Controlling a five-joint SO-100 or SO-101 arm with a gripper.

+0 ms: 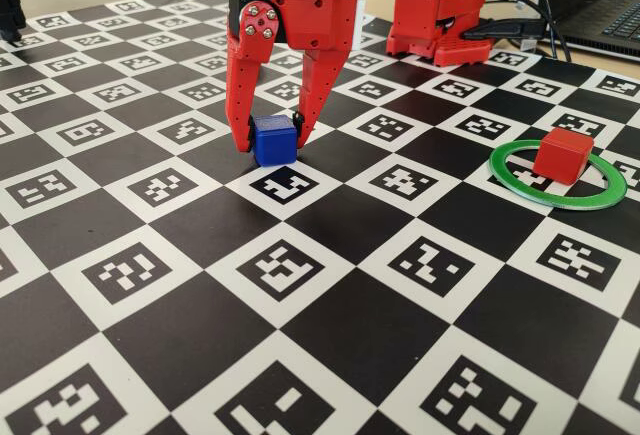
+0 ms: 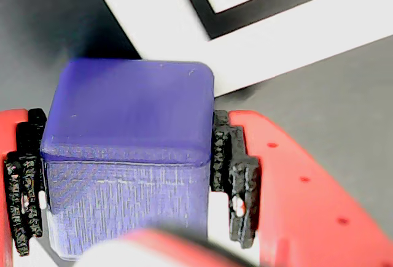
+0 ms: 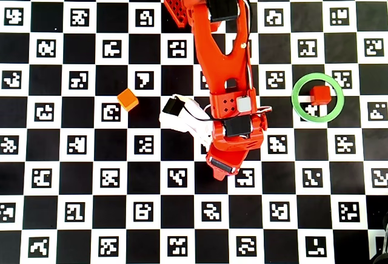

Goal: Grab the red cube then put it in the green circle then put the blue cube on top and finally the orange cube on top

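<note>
Three cubes show across the views, each in a different spot on the checkered marker board covering the counter [image 1: 330, 345]. The blue cube [image 1: 274, 139] sits on the board at the boundary of a black and a white square in the fixed view, its base touching the surface, with the red end effector [image 1: 270, 140] lowered around it from above. In the wrist view the blue cube [image 2: 129, 150] fills the centre of the picture, and the black ridged pads [image 2: 234, 175] on either side press against its left and right faces, so the end effector is pinching the blue cube between its two fingers. The red cube [image 1: 563, 155] lies inside the green circle [image 1: 600, 193], to the right in the fixed view and well apart from the end effector; in the overhead view the red cube [image 3: 321, 95] rests off-centre, toward the upper right part of the green circle [image 3: 298, 104], within its open middle. The orange cube [image 3: 127, 99] stands alone on the board to the left of the arm in the overhead view, at the edge of a black square, well apart from both the ring and the other cubes. From overhead the arm [image 3: 221, 57] reaches down the middle of the board and hides the blue cube beneath it.
</note>
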